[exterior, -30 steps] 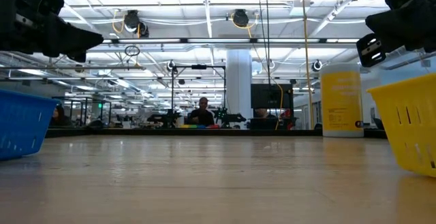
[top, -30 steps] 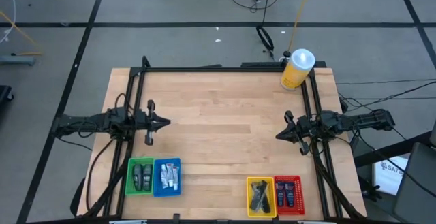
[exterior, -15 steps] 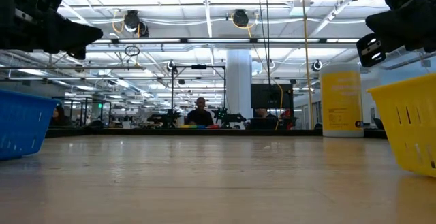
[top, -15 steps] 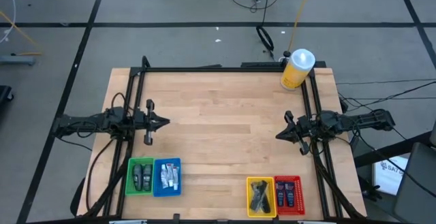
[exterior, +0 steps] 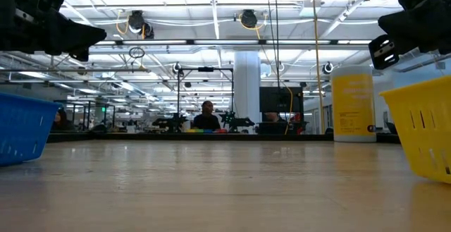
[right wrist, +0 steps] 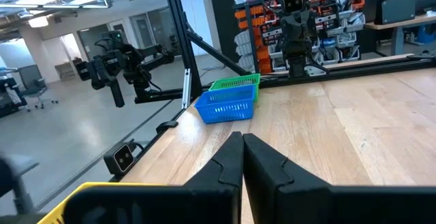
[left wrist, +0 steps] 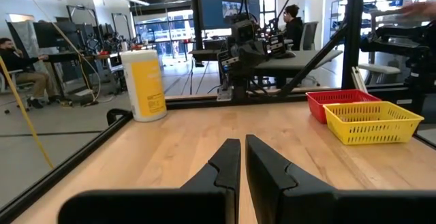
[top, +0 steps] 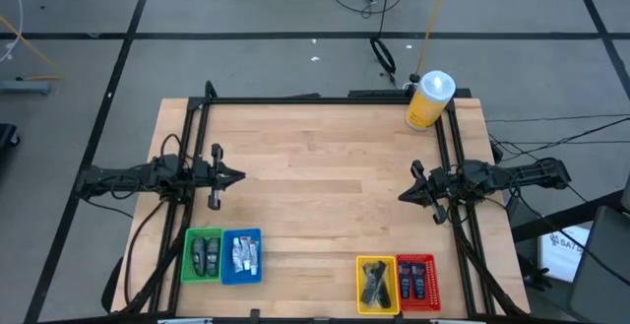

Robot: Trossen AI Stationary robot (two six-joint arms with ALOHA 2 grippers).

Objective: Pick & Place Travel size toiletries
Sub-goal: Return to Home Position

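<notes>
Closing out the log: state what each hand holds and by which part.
Nothing is held. The left hand and right hand are both shut and empty.

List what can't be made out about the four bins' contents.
High view: the toiletry items in the green plastic bin, blue plastic bin, yellow plastic bin and red plastic bin are too small to count or identify.
Low view: blue and yellow bins are cut off by the side edges; their walls hide the contents.
Wrist views: bin walls hide all contents.
</notes>
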